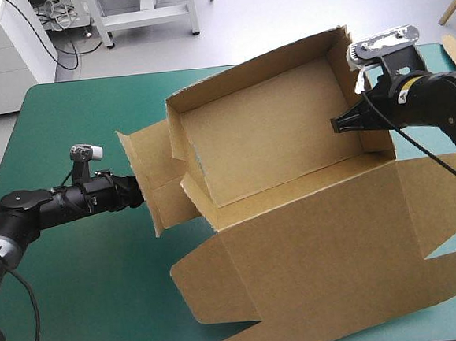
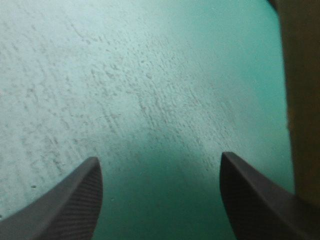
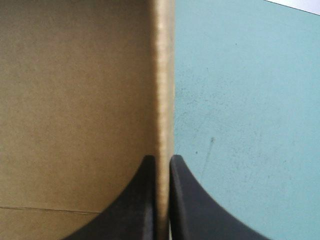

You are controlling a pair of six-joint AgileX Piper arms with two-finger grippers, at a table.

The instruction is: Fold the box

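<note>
At the left, the left arm [image 1: 65, 203] came in low over the teal-green counter [image 1: 87, 292]; the left end effector [image 2: 160, 157] stood open, its black fingers [image 2: 75, 200] well apart with only bare cover between them; brown board rose just beside one finger. In the high view those fingertips were hidden behind the left end flap [image 1: 152, 184] of the box [image 1: 264, 132], so whether they touched the board could not be told; the flap stood up and leaned outward.

The box was held up over the middle of the counter as an open tray, tilted a little, its far wall and right wall [image 1: 346, 90] raised; the near-left corner looked loosely tucked. The lid [image 1: 330, 257] lay flat toward the near edge, its rounded tabs spread to the left and right.

At the right, the right end effector [image 3: 161, 157] was all but closed on the right wall, the sheet pinched edge-on between the two fingers; tray interior lay on one side of the wall and bare cover on the other. A scrap of more board [image 1: 455, 50] showed at the counter's far right edge, apart from the box.
</note>
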